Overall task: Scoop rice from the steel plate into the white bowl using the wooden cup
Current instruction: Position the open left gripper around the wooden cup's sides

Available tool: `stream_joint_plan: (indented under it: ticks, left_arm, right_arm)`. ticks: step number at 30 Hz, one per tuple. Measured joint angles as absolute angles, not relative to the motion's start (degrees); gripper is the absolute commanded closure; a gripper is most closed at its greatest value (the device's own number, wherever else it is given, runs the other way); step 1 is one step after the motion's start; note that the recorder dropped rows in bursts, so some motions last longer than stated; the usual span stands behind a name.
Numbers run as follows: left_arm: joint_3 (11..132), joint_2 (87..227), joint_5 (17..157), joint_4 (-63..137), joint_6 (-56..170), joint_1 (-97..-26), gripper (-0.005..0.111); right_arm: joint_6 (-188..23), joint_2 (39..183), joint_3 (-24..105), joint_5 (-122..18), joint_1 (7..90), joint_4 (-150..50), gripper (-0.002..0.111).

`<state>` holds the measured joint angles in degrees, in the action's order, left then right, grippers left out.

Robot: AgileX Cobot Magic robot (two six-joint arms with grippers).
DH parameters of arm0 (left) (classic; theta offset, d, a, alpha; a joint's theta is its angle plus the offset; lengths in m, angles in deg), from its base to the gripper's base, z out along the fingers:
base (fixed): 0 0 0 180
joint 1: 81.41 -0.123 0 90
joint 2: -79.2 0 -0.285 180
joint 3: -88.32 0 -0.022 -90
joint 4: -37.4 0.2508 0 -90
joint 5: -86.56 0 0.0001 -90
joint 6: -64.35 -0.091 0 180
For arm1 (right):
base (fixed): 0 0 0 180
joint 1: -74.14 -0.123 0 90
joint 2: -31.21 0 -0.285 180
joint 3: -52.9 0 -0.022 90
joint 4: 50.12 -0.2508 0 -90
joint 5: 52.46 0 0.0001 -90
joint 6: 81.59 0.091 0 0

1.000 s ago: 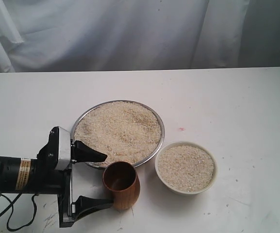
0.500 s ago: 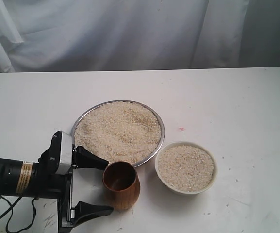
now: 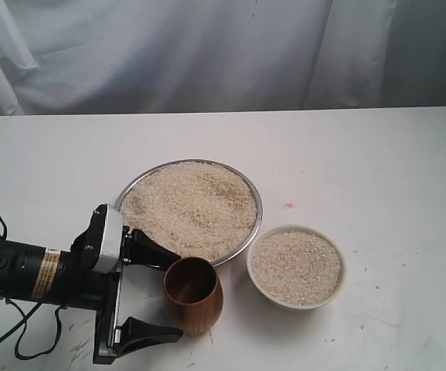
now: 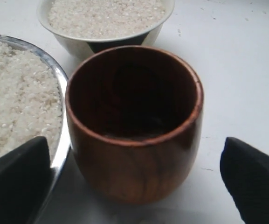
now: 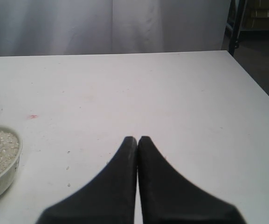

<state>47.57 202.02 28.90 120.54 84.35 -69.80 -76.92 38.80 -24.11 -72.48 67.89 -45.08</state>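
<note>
The orange label (image 3: pixel 49 272) on the left arm (image 3: pixel 10 270) seems to carry print, too small to read.

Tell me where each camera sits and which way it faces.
Exterior: off the arms, looking across the table toward the curtain; shows the left arm and left end effector.
Left wrist: behind the open left fingers, facing the wooden cup.
Right wrist: behind the shut right end effector, facing along the table.
Shared: all three see the white bowl and steel plate.
</note>
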Motion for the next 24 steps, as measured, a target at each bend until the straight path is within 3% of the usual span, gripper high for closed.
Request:
stream_joint_plan:
  ticks: [24]
  left_arm:
    - [48.46,202.10,28.29,120.75,84.69,-69.80,0.014]
  right_arm:
    - [-76.92,38.80,-24.11,-72.48,67.89,-45.08,0.108]
